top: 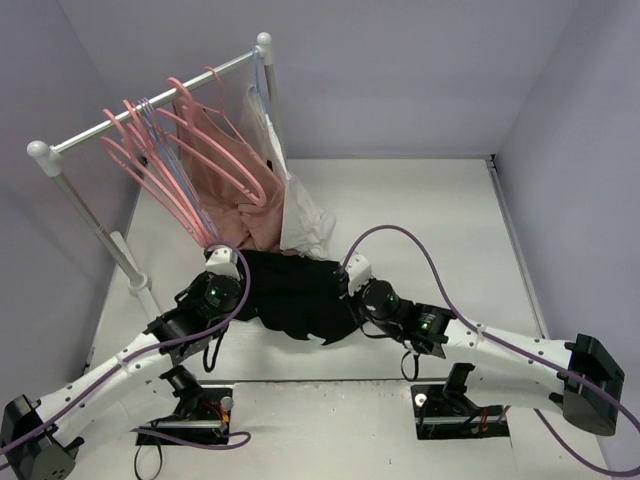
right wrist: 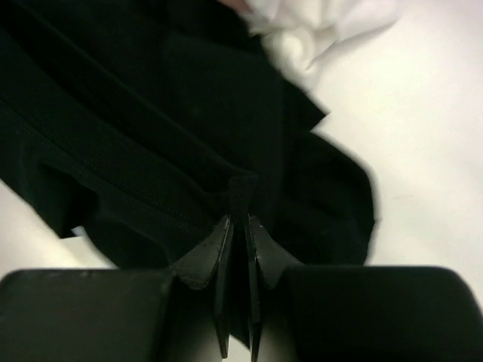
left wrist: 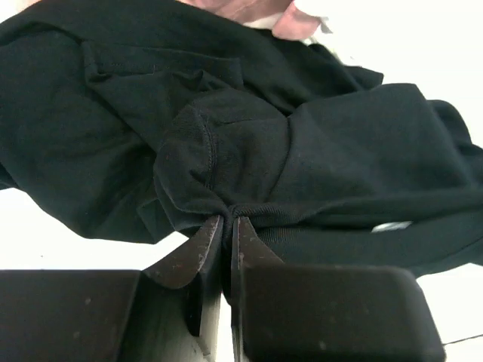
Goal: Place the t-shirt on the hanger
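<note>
T-shirt [top: 295,295] lies bunched on the table [top: 440,210]. Its long axis runs 9 to 3 o'clock in the top view, and its far edge touches the hanging garments [top: 265,215]. Pink hangers [top: 150,180] hang on the rail [top: 150,105], at 11 o'clock from it and apart. Left gripper [left wrist: 229,219] is clenched on a fold at the 9 o'clock end; right gripper [right wrist: 240,219] pinches cloth at the 3 o'clock end. The left arm looks nearer the hangers.
</note>
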